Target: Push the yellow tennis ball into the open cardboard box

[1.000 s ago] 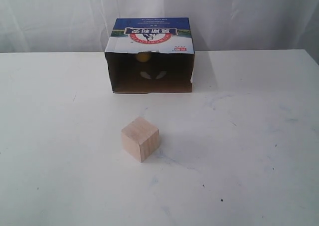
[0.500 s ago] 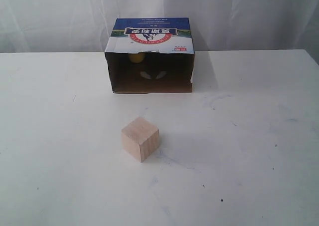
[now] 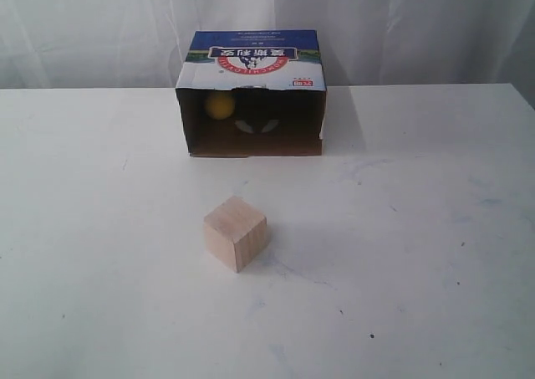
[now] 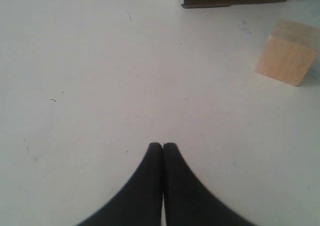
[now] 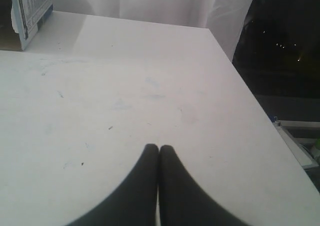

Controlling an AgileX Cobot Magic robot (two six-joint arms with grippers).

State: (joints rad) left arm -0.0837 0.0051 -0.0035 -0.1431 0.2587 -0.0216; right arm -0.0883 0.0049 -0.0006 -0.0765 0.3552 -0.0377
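White curtain, white counter (image 3: 435, 228) | ball (image 3: 220, 105) sits inside box (image 3: 251, 61) at far edge, goal apparently met | cube (image 3: 235, 233) mid-counter, untouched | left gripper (image 4: 163, 147) and right gripper (image 5: 158, 148) pressed together, idle.

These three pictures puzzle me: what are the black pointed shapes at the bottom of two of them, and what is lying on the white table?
They come from one robot with two arms. The wide picture is from a camera off the arms and shows the white table. On it lies an open cardboard box on its side, with a yellow tennis ball inside its dark opening, toward the left. In front of it sits a pale wooden cube. The other two pictures come from cameras on each wrist. The black shapes are the robot's fingers: the left gripper and the right gripper. Both pairs are pressed together over bare table and hold nothing.
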